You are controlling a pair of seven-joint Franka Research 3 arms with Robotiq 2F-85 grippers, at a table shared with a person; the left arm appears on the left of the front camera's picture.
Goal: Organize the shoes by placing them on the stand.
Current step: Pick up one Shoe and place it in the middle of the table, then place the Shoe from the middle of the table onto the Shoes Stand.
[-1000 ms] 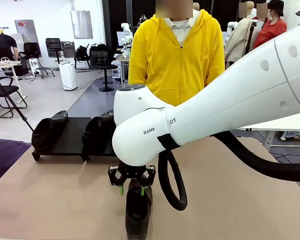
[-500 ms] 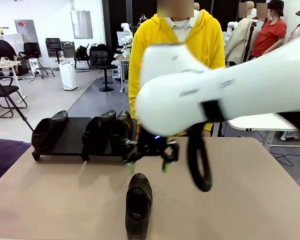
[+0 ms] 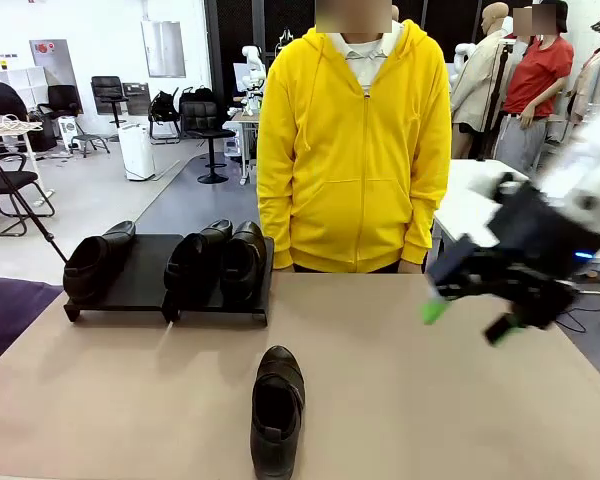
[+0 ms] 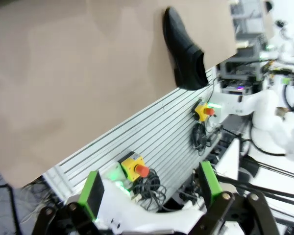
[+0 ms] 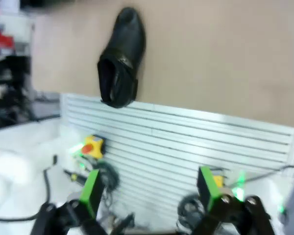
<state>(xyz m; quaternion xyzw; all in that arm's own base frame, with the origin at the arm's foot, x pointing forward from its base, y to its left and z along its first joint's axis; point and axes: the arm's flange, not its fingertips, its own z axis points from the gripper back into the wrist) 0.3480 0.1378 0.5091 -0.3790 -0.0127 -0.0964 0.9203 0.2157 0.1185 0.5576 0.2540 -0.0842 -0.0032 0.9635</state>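
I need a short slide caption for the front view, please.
Three shoes on the stand, one shoe on the table; right gripper open.

The tan table carried the low black stand near its far left corner, set along the far edge. Three black shoes stood on the stand: one at its left end and two side by side at its right end. A fourth shoe lay directly on the table near the middle of the near edge, toe pointing toward the far edge.
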